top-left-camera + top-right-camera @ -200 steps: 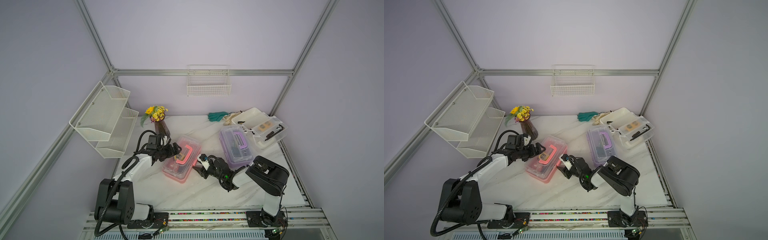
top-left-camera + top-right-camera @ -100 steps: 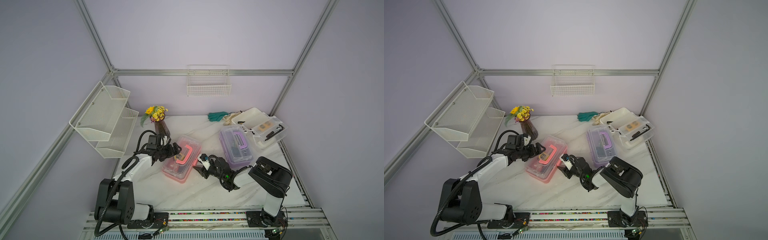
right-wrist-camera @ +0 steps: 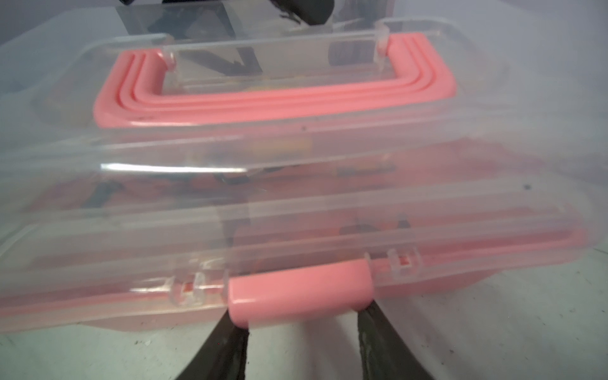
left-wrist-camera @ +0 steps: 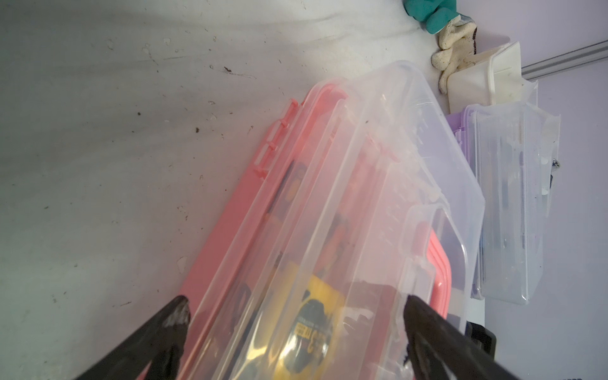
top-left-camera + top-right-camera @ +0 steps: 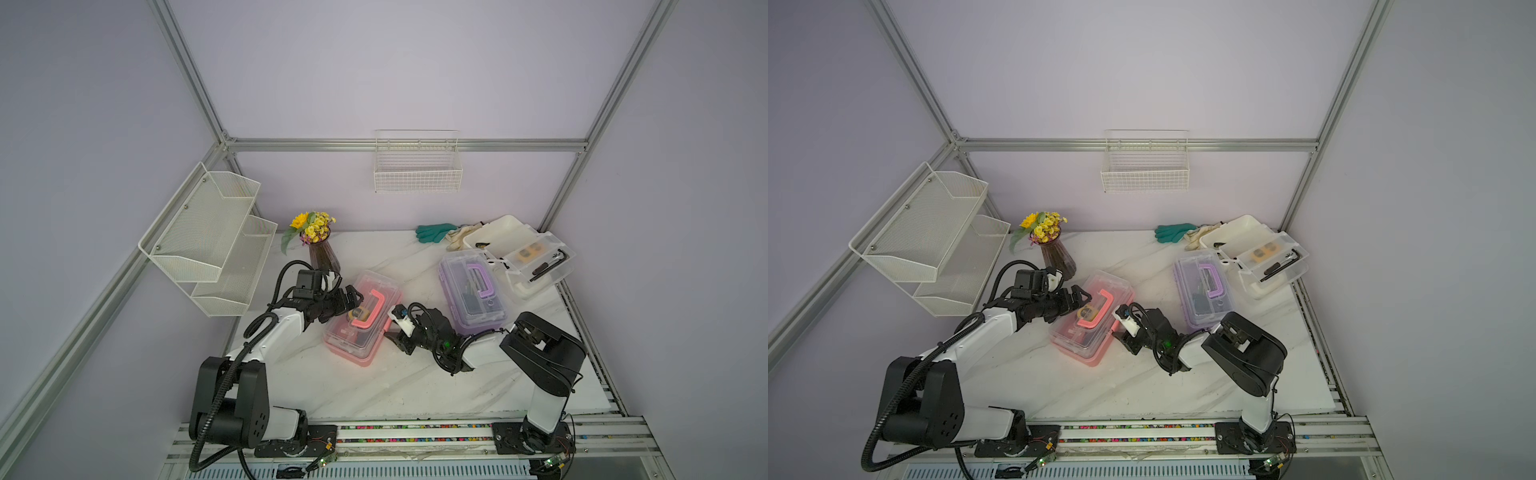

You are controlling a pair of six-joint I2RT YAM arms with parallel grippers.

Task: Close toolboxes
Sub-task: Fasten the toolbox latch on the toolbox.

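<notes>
The pink toolbox [image 5: 353, 345] sits mid-counter [image 5: 374, 386] with its clear lid down. At its ten o'clock, the left gripper [image 5: 351, 297] hangs over the lid with its jaws spread wide and empty. At four o'clock, the right gripper [image 3: 302, 325] has its jaws partly apart, tips against the pink latch [image 3: 301, 296]. The purple toolbox [image 5: 471, 291] lies lidded at two o'clock. Beyond it, the white toolbox [image 5: 519, 253] gapes open.
</notes>
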